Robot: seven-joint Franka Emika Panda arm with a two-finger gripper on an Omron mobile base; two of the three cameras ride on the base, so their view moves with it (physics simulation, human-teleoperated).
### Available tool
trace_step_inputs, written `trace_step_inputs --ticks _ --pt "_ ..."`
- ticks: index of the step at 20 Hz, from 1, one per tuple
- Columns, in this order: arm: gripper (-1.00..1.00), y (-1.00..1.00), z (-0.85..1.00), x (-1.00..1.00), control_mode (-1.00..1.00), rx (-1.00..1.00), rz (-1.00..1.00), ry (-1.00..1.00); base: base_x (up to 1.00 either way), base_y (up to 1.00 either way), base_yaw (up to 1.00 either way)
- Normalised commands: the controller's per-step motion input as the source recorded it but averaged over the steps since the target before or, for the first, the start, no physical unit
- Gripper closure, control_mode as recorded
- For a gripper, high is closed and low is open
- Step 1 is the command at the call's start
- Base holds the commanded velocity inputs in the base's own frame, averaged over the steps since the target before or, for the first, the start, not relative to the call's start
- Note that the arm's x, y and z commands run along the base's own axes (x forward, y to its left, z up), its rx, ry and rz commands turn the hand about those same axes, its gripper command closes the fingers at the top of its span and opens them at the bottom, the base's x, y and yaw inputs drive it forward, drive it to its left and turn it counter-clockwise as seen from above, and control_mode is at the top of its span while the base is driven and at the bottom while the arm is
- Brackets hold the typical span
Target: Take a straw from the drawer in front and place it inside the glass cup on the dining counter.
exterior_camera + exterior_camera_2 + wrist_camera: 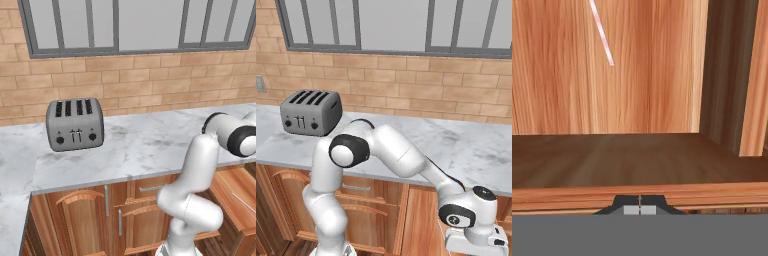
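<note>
Wooden drawer (637, 100) floor fills our hand view, the pink straw (602, 32) lying upper left, while our hand (639, 210) sits pressed together at bottom centre, pinching nothing.

Even, bright rendered light with soft shadows under the worktop (125, 150); slightly soft focus, no glare.

The arm (391, 155) is glossy white, built of rounded tubular segments joined by black bands and dark round end caps. Its hand (476, 235) is a white block, and the gripper (639, 210) shows small dark tips with pale grey pads.
</note>
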Motion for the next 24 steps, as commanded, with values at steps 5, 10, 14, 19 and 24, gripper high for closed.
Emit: trace_step_inputs --ticks 5,10,14,19,24 --pt "1.00 0.11 0.25 0.00 -1.00 0.00 0.00 0.00 0.00 0.00 0.00" --pt "1.00 0.17 0.18 0.01 -1.00 0.00 0.00 0.00 0.00 0.00 0.00" --pt "1.00 0.20 0.15 0.03 -1.00 0.00 0.00 0.00 0.00 0.00 0.00" --pt "1.00 0.22 0.11 0.01 -1.00 0.00 0.00 0.00 0.00 0.00 0.00" --pt "1.00 0.18 0.11 0.00 -1.00 0.00 0.00 0.00 0.00 0.00 0.00"
